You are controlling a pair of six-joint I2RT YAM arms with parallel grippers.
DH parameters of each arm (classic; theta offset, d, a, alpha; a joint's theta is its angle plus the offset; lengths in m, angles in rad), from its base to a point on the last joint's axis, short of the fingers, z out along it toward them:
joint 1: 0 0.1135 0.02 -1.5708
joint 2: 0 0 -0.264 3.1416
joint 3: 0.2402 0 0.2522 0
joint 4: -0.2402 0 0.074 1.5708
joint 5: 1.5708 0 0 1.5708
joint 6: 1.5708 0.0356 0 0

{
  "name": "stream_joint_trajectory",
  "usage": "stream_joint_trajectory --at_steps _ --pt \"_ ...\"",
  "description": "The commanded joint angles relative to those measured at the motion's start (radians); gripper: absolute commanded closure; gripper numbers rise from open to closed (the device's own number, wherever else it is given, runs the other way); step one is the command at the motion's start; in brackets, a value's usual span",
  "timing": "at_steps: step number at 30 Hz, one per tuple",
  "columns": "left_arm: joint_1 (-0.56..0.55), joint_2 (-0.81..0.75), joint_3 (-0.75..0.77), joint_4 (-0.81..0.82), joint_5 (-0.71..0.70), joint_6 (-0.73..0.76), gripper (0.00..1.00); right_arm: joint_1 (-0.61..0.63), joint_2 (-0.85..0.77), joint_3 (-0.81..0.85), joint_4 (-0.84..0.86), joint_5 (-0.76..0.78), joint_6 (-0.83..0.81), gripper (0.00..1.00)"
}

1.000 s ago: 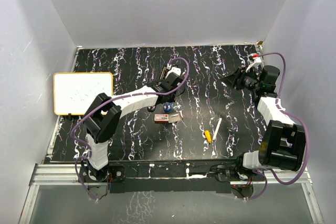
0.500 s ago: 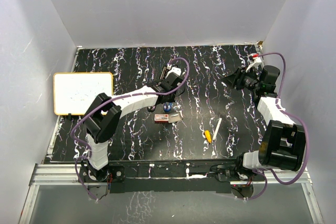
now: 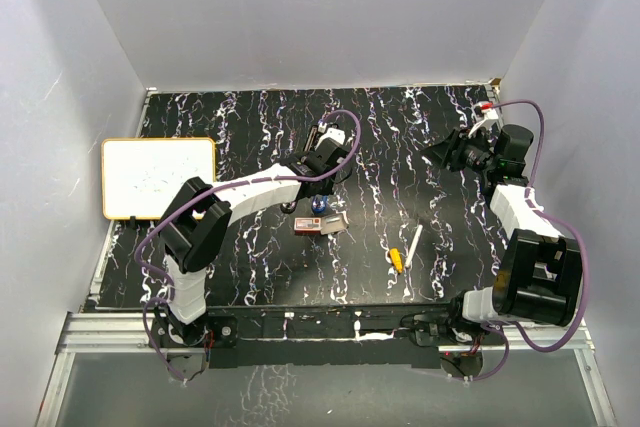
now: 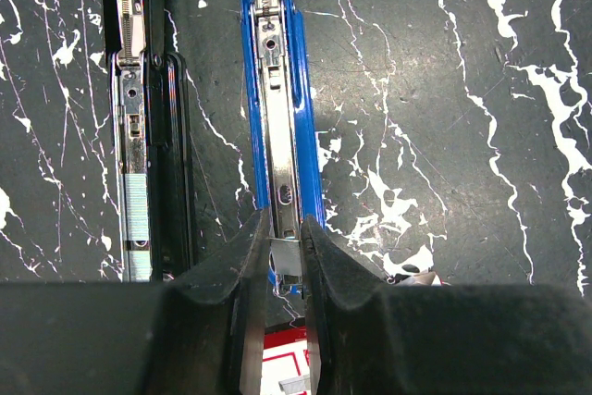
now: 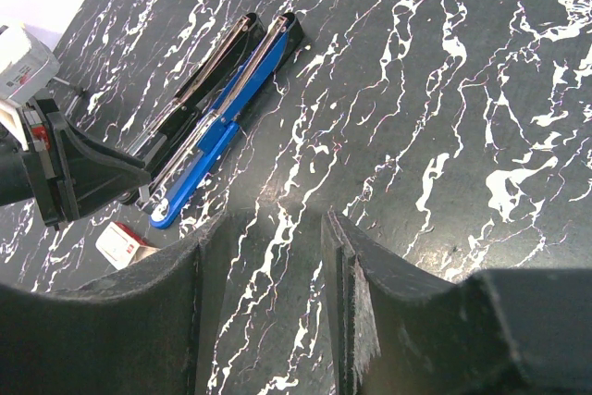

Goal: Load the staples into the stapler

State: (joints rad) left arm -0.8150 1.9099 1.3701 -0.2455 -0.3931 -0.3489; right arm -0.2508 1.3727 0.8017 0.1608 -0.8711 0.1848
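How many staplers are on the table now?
2. The black stapler lies opened flat, left in the left wrist view; the blue stapler lies parallel just right of it. None appears hidden.

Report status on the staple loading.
Left gripper shut on thin metal strip at end of open blue stapler. Right gripper open, empty. Staple box under left gripper. Black stapler alongside, not blocking.

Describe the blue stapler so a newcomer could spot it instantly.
Start at the black marbled table, just right of the yellow-framed whiteboard. Two opened staplers lie side by side there. Yours is the blue stapler, the one farther from the whiteboard; its neighbour, the black stapler, has a black body.
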Motion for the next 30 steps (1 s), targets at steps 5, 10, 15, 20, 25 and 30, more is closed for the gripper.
stream_joint_trajectory --at_steps 5,10,15,20,25,30 --pt "-0.008 0.007 -0.005 -0.03 -0.03 -0.024 1.0 -0.007 -0.031 -0.006 0.057 -0.014 -0.003 0.54" --pt "-0.013 0.011 0.002 -0.039 -0.045 -0.034 1.0 -0.008 -0.031 -0.007 0.057 -0.014 -0.002 0.54" --pt "-0.015 0.012 0.005 -0.038 -0.06 -0.03 1.0 -0.008 -0.03 -0.007 0.056 -0.014 -0.002 0.54" --pt "-0.021 0.021 0.013 -0.044 -0.066 -0.028 1.0 -0.008 -0.031 -0.007 0.056 -0.013 -0.002 0.54" --pt "-0.023 0.03 0.024 -0.051 -0.069 -0.028 1.0 -0.008 -0.031 -0.007 0.056 -0.014 -0.002 0.54" --pt "-0.023 0.034 0.024 -0.054 -0.072 -0.033 1.0 -0.008 -0.031 -0.007 0.057 -0.014 -0.003 0.54"
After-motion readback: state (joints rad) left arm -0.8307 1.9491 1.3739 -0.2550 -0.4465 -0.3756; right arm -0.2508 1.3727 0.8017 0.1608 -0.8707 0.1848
